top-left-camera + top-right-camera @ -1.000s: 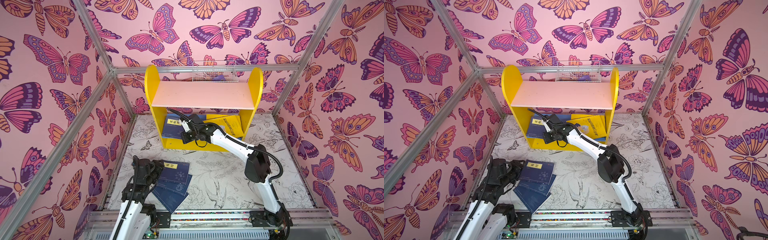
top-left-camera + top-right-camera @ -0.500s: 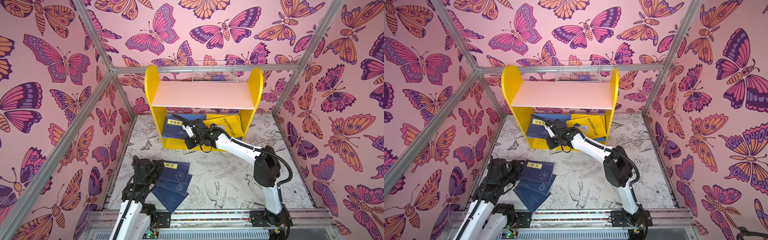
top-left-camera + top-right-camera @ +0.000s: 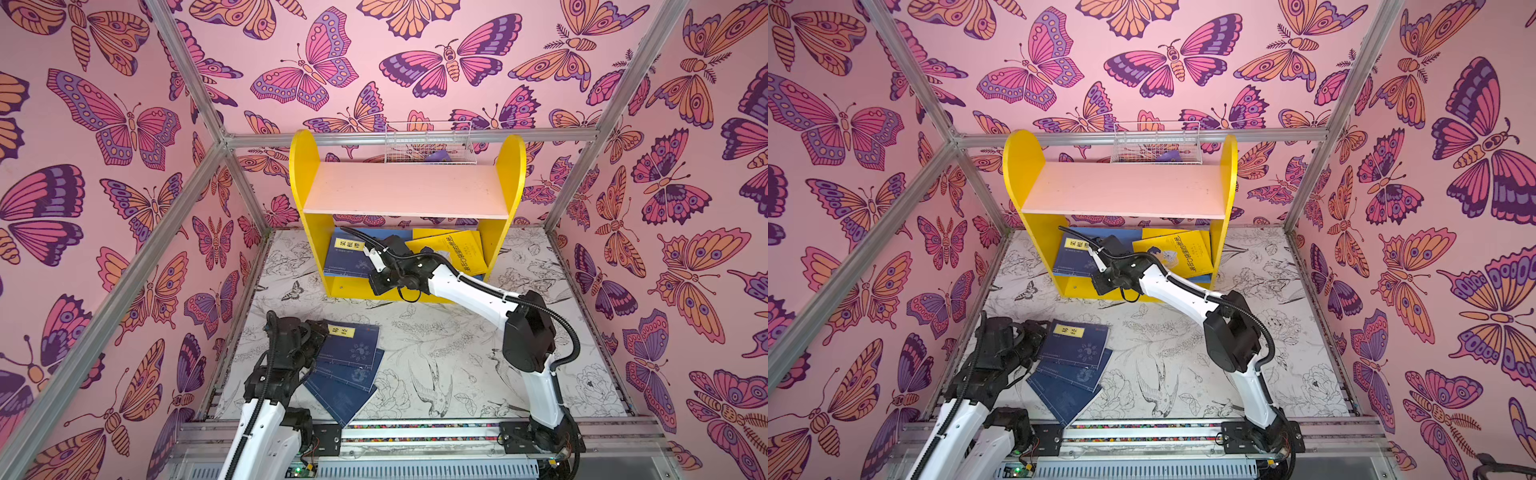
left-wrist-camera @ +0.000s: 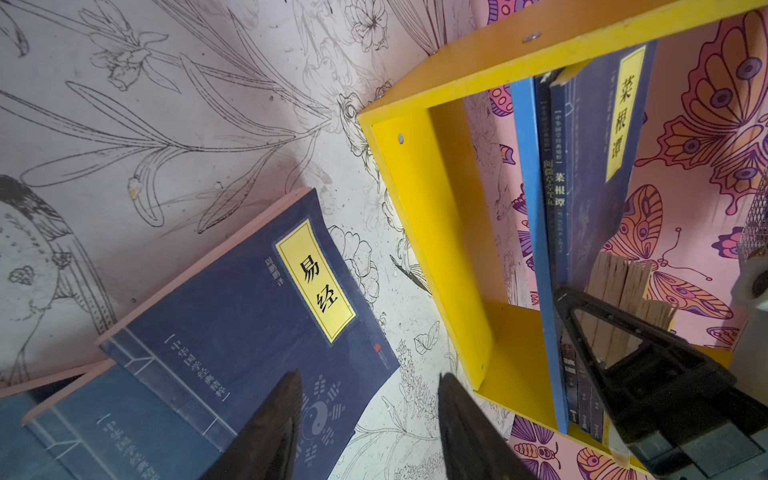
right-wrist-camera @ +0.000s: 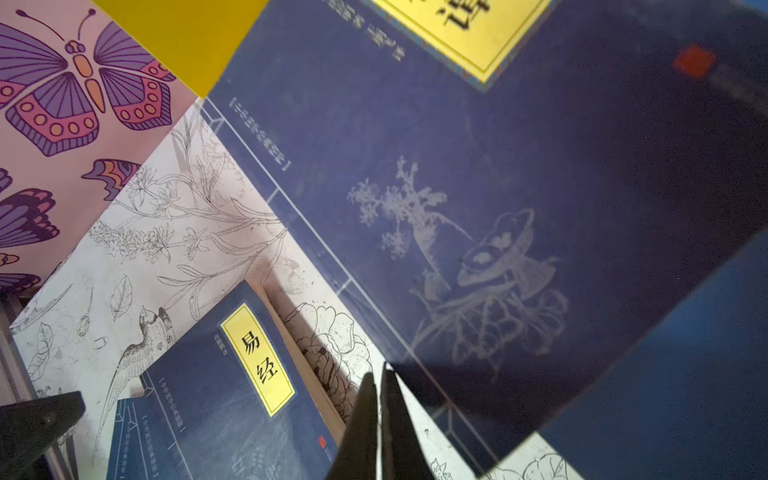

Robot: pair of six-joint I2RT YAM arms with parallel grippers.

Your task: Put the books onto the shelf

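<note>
Top views, shelf: the shelf (image 3: pixel 302 183) stands against the back wall with a wire basket (image 3: pixel 430 143) behind its pink upper board (image 3: pixel 407 189).
Top views, shelved books: a navy book (image 3: pixel 343 259) lies cover-up at lower left, its yellow label reading 菜根谭. A yellow book (image 3: pixel 1179 253) rests aslant at lower right, and its writing is too small for me to read.
Top views, floor: three navy books (image 3: pixel 347 365) lie fanned at the front left of the mat (image 3: pixel 436 353). There is open mat between them and the shelf front.
Left wrist, my left gripper (image 4: pixel 369 376): the fingers are spread wide with nothing between them, over a corner of the 易经 book (image 4: pixel 249 311).
Left wrist, writing: 菜根谭 shows on both cover and spine, above the blue lower board (image 4: pixel 530 208).
Right wrist, my right gripper (image 5: pixel 380 374): the fingers are pressed together and carry nothing, with the tips at the navy book's edge. I cannot tell whether they touch it.
Right wrist, cover: a pale plant-and-bowl drawing and a red seal (image 5: pixel 696 62). The label is cut off at the frame edge.
</note>
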